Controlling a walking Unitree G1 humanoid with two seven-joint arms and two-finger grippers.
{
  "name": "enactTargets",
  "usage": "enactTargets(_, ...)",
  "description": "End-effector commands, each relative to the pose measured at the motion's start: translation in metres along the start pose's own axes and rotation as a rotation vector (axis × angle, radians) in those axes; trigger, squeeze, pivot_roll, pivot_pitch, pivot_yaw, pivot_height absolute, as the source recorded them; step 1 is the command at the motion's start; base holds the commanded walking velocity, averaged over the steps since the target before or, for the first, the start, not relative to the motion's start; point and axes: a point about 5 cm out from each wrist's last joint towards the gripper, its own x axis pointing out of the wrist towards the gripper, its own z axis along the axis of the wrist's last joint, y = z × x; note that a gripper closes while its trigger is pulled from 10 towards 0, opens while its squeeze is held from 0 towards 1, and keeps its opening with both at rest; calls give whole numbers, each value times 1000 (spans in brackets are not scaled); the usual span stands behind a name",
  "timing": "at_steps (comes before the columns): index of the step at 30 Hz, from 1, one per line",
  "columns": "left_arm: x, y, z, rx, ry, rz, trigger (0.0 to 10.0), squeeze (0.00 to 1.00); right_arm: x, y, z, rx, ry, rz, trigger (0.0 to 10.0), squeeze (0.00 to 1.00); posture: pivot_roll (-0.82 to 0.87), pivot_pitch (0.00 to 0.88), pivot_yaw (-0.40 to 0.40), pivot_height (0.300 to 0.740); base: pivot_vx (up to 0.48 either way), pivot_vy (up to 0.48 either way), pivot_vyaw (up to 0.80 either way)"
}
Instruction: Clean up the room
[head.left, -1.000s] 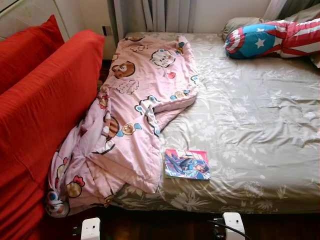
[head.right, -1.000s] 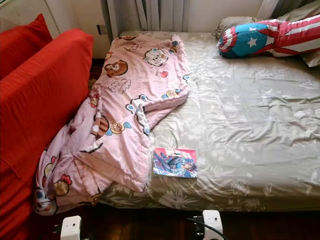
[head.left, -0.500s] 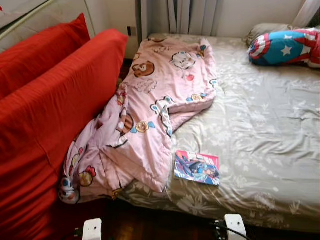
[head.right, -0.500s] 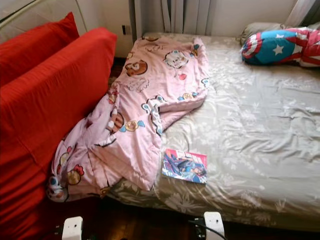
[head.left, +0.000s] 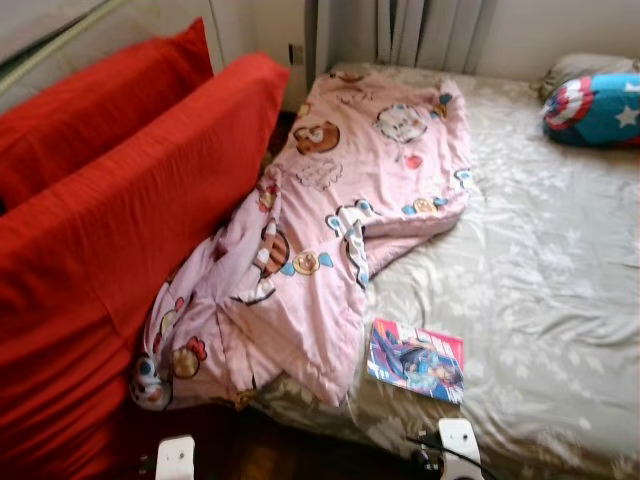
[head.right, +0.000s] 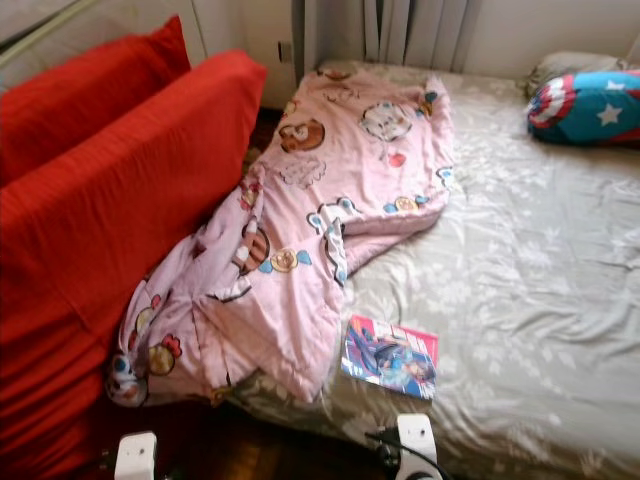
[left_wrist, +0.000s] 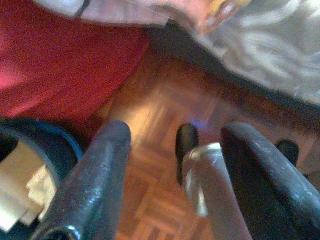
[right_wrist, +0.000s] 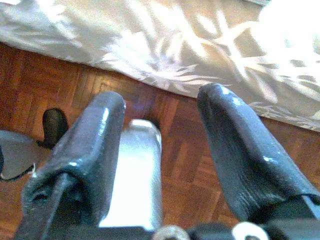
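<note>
A: Where are the claws?

B: Both hang low at the foot of the bed (head.left: 560, 300), over the wooden floor (right_wrist: 55, 75). The left claw (left_wrist: 175, 165) has its fingers spread with nothing between them; the right claw (right_wrist: 160, 150) is spread and empty too. My guess is they are kept down and out of the way until the robot is closer.

A: And what needs tidying?

B: The pink cartoon blanket (head.left: 340, 230) lies ahead of the left claw, bunched along the bed's edge and spilling off the corner toward the floor, against the red sofa (head.left: 130, 220). It hangs that way because half of it has no mattress under it.

A: Anything else?

B: A comic book (head.left: 416, 360) rests flat on the sheet just ahead of the right claw, beside the blanket's lower fold and near the bed's edge. Far beyond that claw, a star-patterned pillow (head.left: 595, 108) sits at the head end.

A: Next move?

B: Probably the book, since it lies nearest and loose. Being flat on soft bedding, it may be awkward to pinch.
</note>
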Motion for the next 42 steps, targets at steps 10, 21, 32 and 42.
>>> enactTargets(10,1,-6,9,-16,-73,-41,10000,0,2,-1,12,7,-49,11,10000,0,-88,171,-27,740,0,0,0)
enactTargets(21,-3,-15,67,0,-432,-163,10000,0,2,2,100,28,-457,91,10000,0,-93,173,-33,740,0,0,0)
enactTargets(32,-31,-23,116,-7,-756,-166,10000,0,-10,3,134,31,-686,101,10000,0,-92,165,-40,740,0,0,0)
enactTargets(42,-54,-23,128,-49,-846,-137,10000,0,-26,-9,144,71,-829,49,10000,0,-94,122,-50,740,0,0,0)
